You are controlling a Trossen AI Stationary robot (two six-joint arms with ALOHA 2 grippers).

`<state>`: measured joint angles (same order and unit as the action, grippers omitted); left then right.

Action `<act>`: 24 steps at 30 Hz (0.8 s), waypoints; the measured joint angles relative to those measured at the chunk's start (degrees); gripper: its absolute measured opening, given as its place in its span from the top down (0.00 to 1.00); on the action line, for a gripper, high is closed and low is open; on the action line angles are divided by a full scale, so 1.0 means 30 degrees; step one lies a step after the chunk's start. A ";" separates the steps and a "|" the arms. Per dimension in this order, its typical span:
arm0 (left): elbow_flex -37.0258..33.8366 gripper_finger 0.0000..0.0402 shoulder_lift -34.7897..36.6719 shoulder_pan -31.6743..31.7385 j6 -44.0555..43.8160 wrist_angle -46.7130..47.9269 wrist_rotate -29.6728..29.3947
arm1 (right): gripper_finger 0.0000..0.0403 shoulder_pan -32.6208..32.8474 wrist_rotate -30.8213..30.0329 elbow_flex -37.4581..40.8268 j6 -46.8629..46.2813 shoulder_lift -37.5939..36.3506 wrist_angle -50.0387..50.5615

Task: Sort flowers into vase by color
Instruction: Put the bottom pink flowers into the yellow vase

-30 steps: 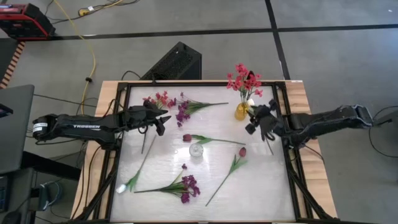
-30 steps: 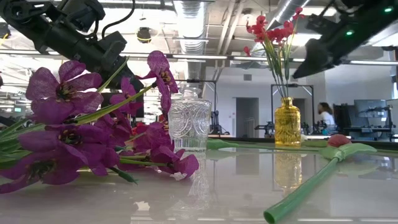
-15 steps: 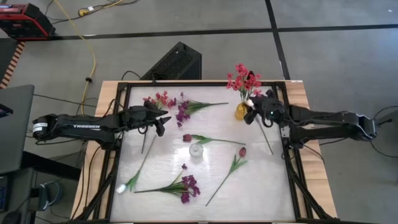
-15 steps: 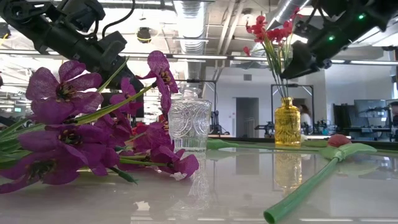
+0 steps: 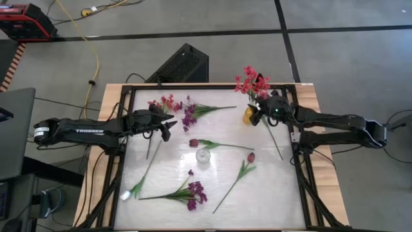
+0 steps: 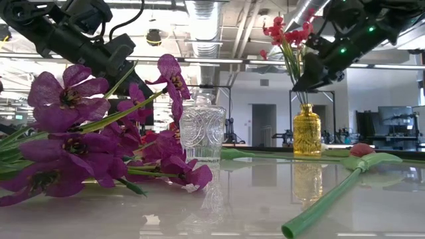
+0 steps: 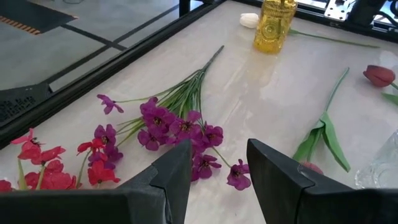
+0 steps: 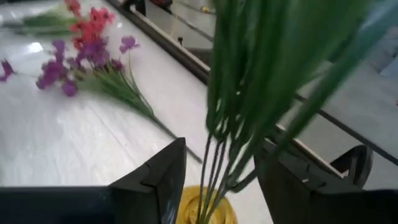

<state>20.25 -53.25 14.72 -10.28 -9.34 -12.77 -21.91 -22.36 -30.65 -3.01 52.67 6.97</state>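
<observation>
Right gripper (image 5: 262, 111) has swung in over the yellow vase (image 5: 248, 115); we see its jaws open around the upright red stems (image 8: 230, 155), not clamped. Left gripper (image 5: 168, 122) is open, empty, nearest the purple spray (image 7: 177, 124).

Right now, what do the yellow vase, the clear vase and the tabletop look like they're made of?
Yellow vase: probably tinted glass, possibly plastic; amber, translucent, glossy, textured body.
Clear vase: looks like pressed glass or clear plastic; transparent, with embossed oval patterns in its wall.
Tabletop: smooth, glossy whitish sheet with faint marbling, mirroring the vases in the low view; laminate or acrylic, hard to tell.
</observation>
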 joint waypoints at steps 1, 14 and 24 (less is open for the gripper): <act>0.0000 0.64 0.0000 -0.0002 -0.0008 0.0000 -0.0001 | 0.51 0.0003 -0.0003 0.0000 0.0043 0.0190 -0.0034; 0.0000 0.64 0.0000 0.0001 0.0001 0.0007 0.0050 | 0.95 0.0007 -0.0090 -0.0015 0.0567 -0.1263 -0.0064; 0.0000 0.64 0.0000 -0.0006 0.0006 -0.0007 0.0050 | 0.92 0.0127 0.0021 -0.2685 0.0735 -0.3750 -0.0050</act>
<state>20.25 -53.25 14.70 -10.26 -9.37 -12.62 -21.53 -22.30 -38.71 -0.80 41.42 6.82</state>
